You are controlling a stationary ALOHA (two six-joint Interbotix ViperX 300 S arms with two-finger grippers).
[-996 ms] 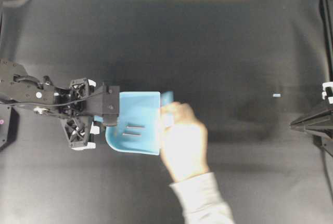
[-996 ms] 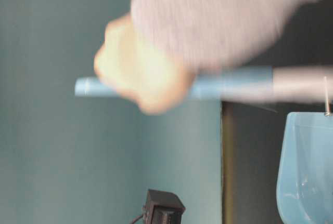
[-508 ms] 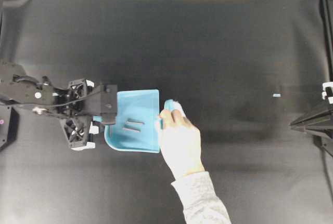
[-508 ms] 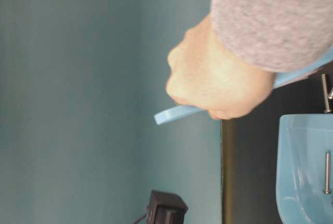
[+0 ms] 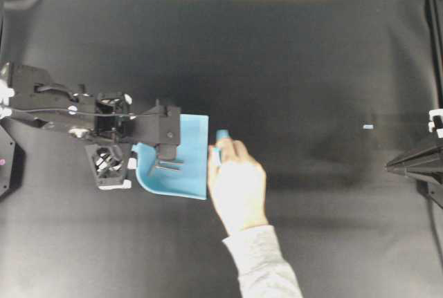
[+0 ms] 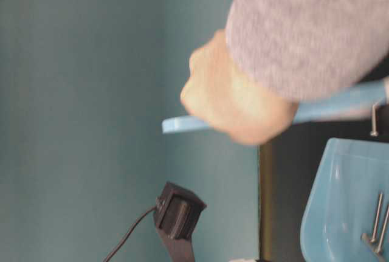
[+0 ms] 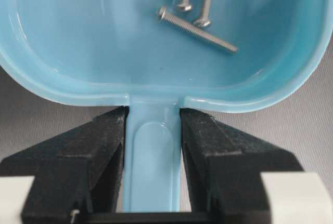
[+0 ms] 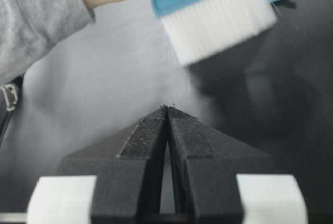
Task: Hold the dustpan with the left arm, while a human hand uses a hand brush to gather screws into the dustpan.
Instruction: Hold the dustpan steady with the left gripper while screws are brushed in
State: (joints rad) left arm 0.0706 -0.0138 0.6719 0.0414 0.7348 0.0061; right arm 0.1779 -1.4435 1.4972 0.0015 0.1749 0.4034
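Overhead: left gripper (image 5: 165,147) holds dustpan (image 5: 190,166) on black table (image 5: 311,56); human hand (image 5: 237,186) with hand brush (image 5: 221,136) sits at the pan's front edge. Table-level: pan is about level, with screws (image 6: 378,216) lying in it. Left wrist: fingers (image 7: 99,151) clamp the handle from both sides. Right wrist: right gripper (image 8: 167,112) closed, empty.

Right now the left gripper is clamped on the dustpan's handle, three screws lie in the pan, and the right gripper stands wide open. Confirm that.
One thing is wrong: the right gripper is shut, its fingertips meeting, as the right wrist view shows. The rest holds: the left gripper is clamped on the handle of the dustpan, and three screws lie in the pan.
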